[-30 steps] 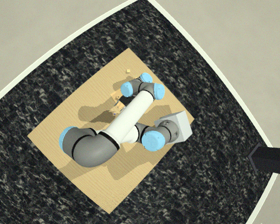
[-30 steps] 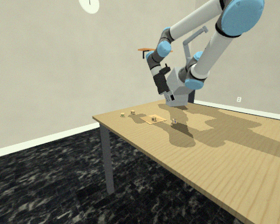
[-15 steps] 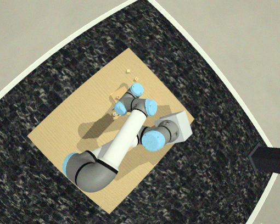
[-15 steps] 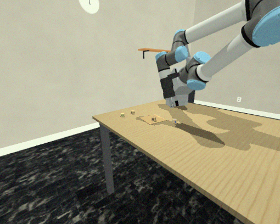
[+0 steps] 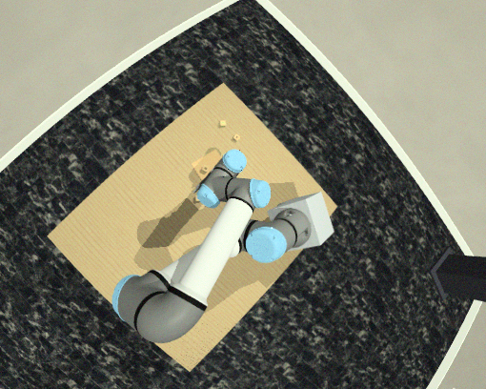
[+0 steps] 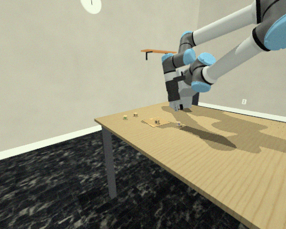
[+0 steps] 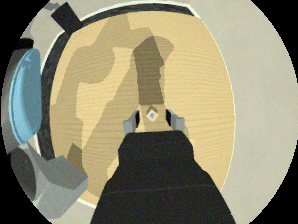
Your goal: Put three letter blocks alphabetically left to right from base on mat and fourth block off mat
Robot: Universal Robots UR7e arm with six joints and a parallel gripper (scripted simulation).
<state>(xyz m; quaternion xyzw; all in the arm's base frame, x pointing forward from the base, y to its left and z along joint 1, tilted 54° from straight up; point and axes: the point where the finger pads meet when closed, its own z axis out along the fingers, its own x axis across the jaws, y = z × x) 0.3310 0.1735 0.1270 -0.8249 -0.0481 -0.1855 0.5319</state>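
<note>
My gripper [image 6: 178,108] [image 7: 152,114] is open and empty, pointing down above the table. A block with a blue mark on top [image 7: 152,115] shows between and beyond its fingertips; the same block [image 6: 179,124] lies on the table just off the mat. The orange mat [image 5: 212,156] [image 6: 148,122] lies flat and bears one block [image 5: 204,169] [image 6: 157,121]. Two more blocks lie off the mat, one with some green [image 5: 223,123] [image 6: 125,117] and one with a dark mark [image 5: 236,137] [image 6: 135,114]. The letters are too small to read. In the top view the arm hides the gripper.
The wooden table [image 5: 103,210] [image 6: 215,168] carries the robot's grey base [image 5: 323,219]. The arm's shadow falls across the table near the blue-marked block. The two blocks off the mat's far side lie toward one table corner.
</note>
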